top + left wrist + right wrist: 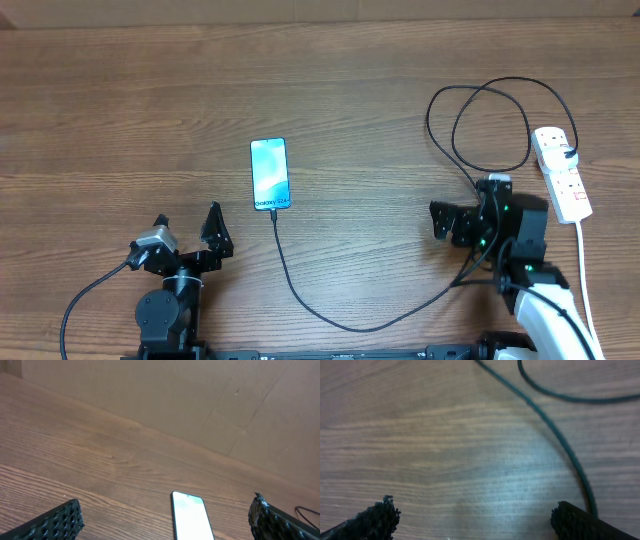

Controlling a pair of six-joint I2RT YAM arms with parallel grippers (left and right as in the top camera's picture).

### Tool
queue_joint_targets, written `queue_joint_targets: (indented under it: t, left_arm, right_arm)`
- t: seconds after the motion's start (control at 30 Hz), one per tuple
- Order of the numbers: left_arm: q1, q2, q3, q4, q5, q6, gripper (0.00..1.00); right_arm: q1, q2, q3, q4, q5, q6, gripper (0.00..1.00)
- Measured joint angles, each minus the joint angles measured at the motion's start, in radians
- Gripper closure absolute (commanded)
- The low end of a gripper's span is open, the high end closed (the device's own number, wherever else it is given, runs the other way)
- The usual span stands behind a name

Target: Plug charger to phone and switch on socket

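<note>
Sitting in the socket (560,175), the charger (276,228) reaches the phone (269,173).

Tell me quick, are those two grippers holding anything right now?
Left gripper: open, holding nothing.
Right gripper: open, holding nothing.

A brown wood-grain tabletop (120,100) fills the overhead view, its grain running from side to side. Along its far edge stands a plain tan board wall (175,395), matt, with faint creases and one slanting seam. The light is soft and even. In the right wrist view a pale bluish sheen (490,460) lies on the wood.
</note>
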Motion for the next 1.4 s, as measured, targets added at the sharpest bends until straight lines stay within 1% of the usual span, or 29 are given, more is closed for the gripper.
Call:
queue_joint_targets:
  t: [0.17, 0.33, 0.5, 0.67, 0.77, 1.2, 1.4]
  left_arm:
    - [0.0, 0.0, 0.0, 0.001, 0.0, 0.0, 0.0]
    - [0.0, 0.0, 0.0, 0.0, 0.0, 0.0, 0.0]
    - [0.0, 0.0, 0.0, 0.0, 0.0, 0.0, 0.0]
    - [0.0, 0.0, 0.0, 0.0, 0.0, 0.0, 0.01]
    - [0.0, 0.0, 0.0, 0.0, 0.0, 0.0, 0.0]
    - [0.0, 0.0, 0.0, 0.0, 0.0, 0.0, 0.01]
    - [0.0, 0.0, 0.0, 0.0, 0.0, 0.0, 0.01]
  right_arm:
    - [0.0, -0.027, -0.142, 0.185, 0.001, 0.023, 0.0]
    - [0.0, -0.078, -0.224, 0.34, 0.001, 0.068, 0.0]
    - [0.0, -0.132, -0.275, 0.383, 0.0, 0.087, 0.0]
    - [0.0, -0.197, -0.296, 0.347, 0.001, 0.097, 0.0]
    - [0.0, -0.256, -0.296, 0.29, 0.002, 0.098, 0.0]
    - [0.0, -0.584, -0.296, 0.051, 0.015, 0.101, 0.0]
    - [0.006, -0.739, -0.296, 0.046, 0.008, 0.1, 0.0]
